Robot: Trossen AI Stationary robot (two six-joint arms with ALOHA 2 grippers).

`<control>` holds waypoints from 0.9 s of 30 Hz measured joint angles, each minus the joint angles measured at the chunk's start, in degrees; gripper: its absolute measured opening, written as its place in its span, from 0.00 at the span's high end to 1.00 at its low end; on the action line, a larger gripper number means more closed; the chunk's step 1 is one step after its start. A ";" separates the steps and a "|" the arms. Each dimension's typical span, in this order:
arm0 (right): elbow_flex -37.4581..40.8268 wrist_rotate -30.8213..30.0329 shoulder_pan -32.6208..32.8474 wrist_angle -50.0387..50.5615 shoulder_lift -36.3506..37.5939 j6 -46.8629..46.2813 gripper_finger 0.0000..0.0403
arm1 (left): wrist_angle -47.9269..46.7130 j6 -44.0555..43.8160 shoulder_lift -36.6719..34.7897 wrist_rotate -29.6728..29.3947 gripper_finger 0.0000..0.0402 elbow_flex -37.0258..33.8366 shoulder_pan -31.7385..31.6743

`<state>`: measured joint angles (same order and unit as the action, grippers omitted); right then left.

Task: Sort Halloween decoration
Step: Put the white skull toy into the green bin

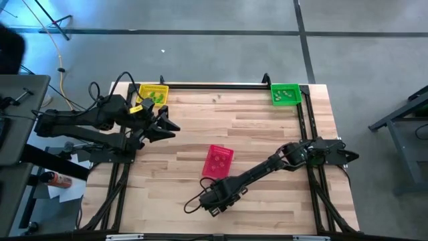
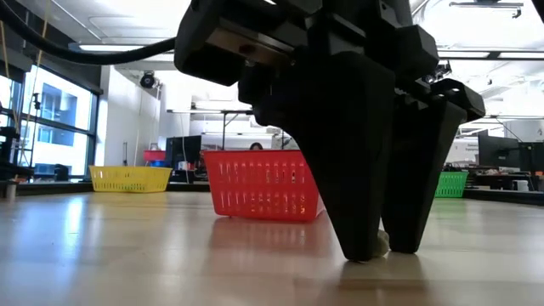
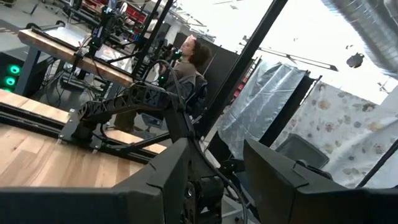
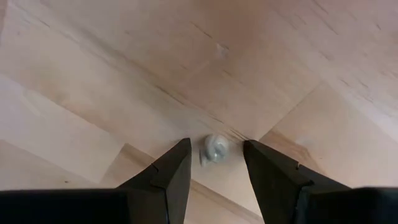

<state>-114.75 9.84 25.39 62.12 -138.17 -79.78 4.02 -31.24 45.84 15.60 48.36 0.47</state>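
right jaws [image 4: 216, 163] parted around a pale trinket [image 4: 214, 149]; green pieces in yellow basket [image 1: 152, 92], pale pieces in green basket [image 1: 285, 94]

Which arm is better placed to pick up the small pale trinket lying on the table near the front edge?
Right. The right gripper stands at the tabletop with its open fingers either side of the pale trinket. The left gripper is raised near the yellow basket, far from it.

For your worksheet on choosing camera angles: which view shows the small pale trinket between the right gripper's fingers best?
The right wrist view: the pale trinket lies in plain sight on the wooden table, in the gap of the open right gripper. The low view shows only a sliver between the fingertips. The high view and the left wrist view do not show it.
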 joint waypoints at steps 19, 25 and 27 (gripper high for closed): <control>0.05 -2.38 -0.13 0.17 -0.15 -1.43 0.63 | -0.15 0.00 0.00 0.02 0.64 0.00 0.00; 0.11 -2.79 -0.15 0.54 -0.15 -1.43 0.73 | -1.28 0.00 0.00 0.02 0.64 0.00 0.00; 0.12 -2.89 -0.16 0.65 -0.15 -1.41 0.78 | -1.70 0.00 0.00 0.02 0.64 0.00 0.00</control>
<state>-114.63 6.95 25.23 62.77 -138.32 -81.19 2.32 -31.24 45.84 15.62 48.36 0.47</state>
